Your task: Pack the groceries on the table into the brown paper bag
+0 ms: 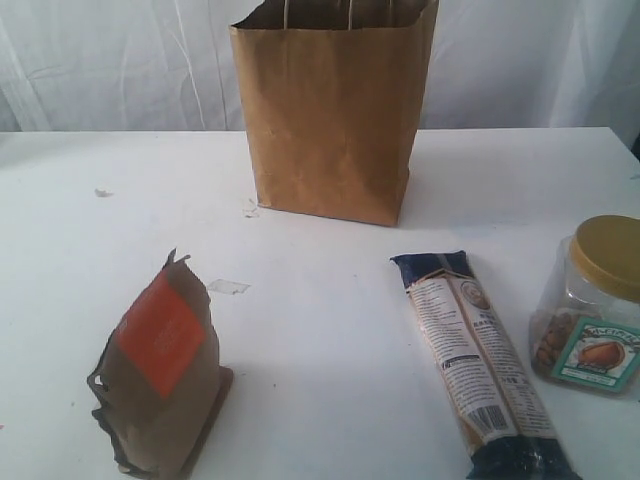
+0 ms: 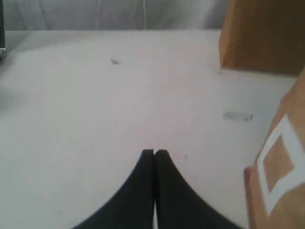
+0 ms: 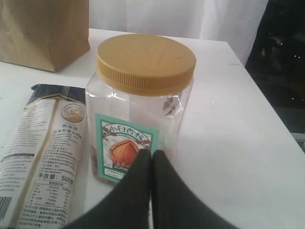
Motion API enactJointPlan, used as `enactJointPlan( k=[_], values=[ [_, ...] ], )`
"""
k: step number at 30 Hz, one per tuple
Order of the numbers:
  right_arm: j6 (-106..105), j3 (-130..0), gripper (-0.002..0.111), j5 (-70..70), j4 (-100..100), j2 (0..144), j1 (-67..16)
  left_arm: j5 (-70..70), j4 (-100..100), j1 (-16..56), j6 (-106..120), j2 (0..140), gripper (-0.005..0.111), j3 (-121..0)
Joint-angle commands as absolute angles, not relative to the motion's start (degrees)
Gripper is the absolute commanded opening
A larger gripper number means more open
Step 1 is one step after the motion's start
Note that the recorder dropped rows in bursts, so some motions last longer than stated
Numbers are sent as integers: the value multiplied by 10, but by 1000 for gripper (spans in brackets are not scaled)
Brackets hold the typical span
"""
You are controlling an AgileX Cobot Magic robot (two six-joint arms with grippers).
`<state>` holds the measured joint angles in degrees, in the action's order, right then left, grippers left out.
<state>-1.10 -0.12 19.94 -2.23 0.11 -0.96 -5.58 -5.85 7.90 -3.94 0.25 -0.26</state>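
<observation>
The tall brown paper bag (image 1: pixel 335 110) stands open at the back middle of the white table (image 1: pixel 320 330). An orange-labelled brown pouch (image 1: pixel 160 370) stands at the front left. The long pasta packet (image 1: pixel 480 365) lies flat at the front right, beside the gold-lidded clear jar (image 1: pixel 590 305). Neither gripper shows in the exterior view. My left gripper (image 2: pixel 155 151) is shut and empty over bare table, with the pouch (image 2: pixel 281 181) to one side and the bag (image 2: pixel 264 33) beyond. My right gripper (image 3: pixel 152 153) is shut and empty, just in front of the jar (image 3: pixel 143 100), with the pasta packet (image 3: pixel 43 157) alongside.
A scrap of clear tape (image 1: pixel 228 287) and small specks (image 1: pixel 102 192) lie on the table's left half. White curtains hang behind the table. The table's right edge (image 3: pixel 267 100) runs close past the jar, with dark floor beyond.
</observation>
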Motion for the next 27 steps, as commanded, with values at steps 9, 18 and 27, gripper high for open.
enactJointPlan(
  k=[9,18,27],
  values=[
    [-8,0,0,200,-26,0,-5,589,-45,81,-19,0,0,-42],
    [-8,0,0,200,-26,0,-5,285,153,81,-15,98,0,-235],
    [-8,0,0,200,-25,0,-5,10,193,81,-11,425,0,-253]
  ],
)
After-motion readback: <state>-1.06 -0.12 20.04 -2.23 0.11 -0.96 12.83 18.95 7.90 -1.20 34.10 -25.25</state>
